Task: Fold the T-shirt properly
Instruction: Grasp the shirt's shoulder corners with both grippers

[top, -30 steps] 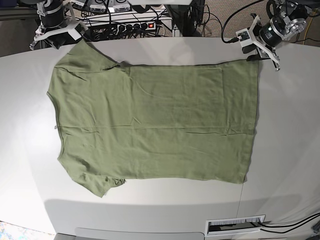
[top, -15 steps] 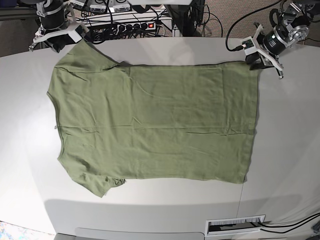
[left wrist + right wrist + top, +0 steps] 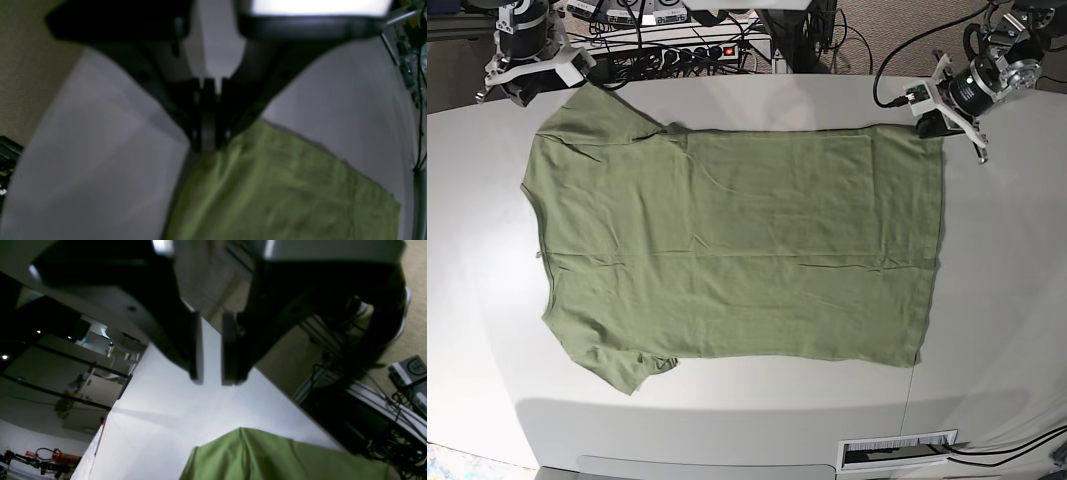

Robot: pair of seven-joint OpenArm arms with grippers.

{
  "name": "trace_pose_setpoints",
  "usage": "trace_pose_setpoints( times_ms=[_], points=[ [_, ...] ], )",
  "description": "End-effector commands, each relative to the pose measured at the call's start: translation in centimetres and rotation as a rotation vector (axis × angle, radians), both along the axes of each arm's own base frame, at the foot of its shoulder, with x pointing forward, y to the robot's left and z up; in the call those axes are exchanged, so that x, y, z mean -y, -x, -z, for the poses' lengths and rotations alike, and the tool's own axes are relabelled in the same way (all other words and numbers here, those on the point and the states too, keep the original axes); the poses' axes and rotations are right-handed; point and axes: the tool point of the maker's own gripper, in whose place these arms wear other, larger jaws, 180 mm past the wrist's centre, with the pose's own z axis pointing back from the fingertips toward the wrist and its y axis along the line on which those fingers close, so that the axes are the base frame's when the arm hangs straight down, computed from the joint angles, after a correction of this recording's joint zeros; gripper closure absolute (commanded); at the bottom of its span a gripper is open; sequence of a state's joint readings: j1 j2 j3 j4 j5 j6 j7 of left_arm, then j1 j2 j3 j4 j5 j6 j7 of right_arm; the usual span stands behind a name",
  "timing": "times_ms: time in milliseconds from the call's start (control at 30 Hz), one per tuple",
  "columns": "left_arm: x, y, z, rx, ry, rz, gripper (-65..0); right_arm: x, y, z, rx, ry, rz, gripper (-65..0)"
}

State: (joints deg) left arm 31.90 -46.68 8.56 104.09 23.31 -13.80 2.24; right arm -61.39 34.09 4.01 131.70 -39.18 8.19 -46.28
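The olive-green T-shirt (image 3: 737, 250) lies spread flat on the white table (image 3: 997, 300), sleeves at the left, hem at the right. My left gripper (image 3: 927, 125) sits at the far hem corner. In the left wrist view the left gripper (image 3: 208, 146) is shut, its tips on the corner of the T-shirt (image 3: 283, 193), with green showing between the fingers. My right gripper (image 3: 527, 88) is at the table's far left edge, just beyond the far sleeve. In the right wrist view the right gripper (image 3: 211, 381) stands narrowly open and empty above the table, the sleeve (image 3: 283, 456) below it.
A power strip and cables (image 3: 697, 50) lie behind the table's far edge. A slotted panel (image 3: 897, 450) sits at the front edge. Bare table surrounds the shirt on all sides.
My right arm has drawn back up and left, away from the far sleeve. My left gripper has shifted slightly at the hem corner. The shirt lies as before.
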Motion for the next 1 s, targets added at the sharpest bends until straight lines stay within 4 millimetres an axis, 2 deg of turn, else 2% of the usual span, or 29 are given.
trace_pose_setpoints(
  times_ms=[0,67,100,167,200,367,567,767,967],
  points=[
    [-0.1,0.0,-0.4,0.009,-0.001,0.012,0.0,0.0,-0.3,-0.8,0.025,0.017,-0.01,-11.2],
    [-0.1,0.7,-0.1,-0.01,0.0,0.014,0.0,-0.1,-0.3,-0.7,0.022,0.003,-0.008,-11.8],
    [-0.1,1.0,0.0,-0.017,0.0,0.014,0.0,-0.3,-0.2,-0.5,0.016,-0.018,-0.006,-14.8],
    [0.0,1.5,0.2,-0.028,0.004,0.015,0.0,-0.8,-0.1,0.1,-0.015,-0.053,-0.023,-26.2],
    [0.0,1.6,0.2,-0.03,0.003,0.015,0.0,-1.0,-0.1,0.2,-0.022,-0.063,-0.033,-29.6],
    [0.0,1.6,0.2,-0.03,0.003,0.015,0.0,-2.2,0.0,1.2,-0.104,-0.108,-0.119,-29.7],
    [0.5,1.9,0.2,-0.044,0.024,0.04,0.0,-3.0,-0.2,2.1,-0.147,-0.167,-0.145,-29.7],
    [0.6,2.0,0.2,-0.048,0.023,0.042,0.0,-1.7,-0.8,3.9,-0.179,-0.169,-0.127,-29.7],
    [0.6,2.0,0.2,-0.047,0.026,0.043,0.0,-1.1,-1.7,4.4,-0.165,-0.17,-0.124,-29.7]
  ],
)
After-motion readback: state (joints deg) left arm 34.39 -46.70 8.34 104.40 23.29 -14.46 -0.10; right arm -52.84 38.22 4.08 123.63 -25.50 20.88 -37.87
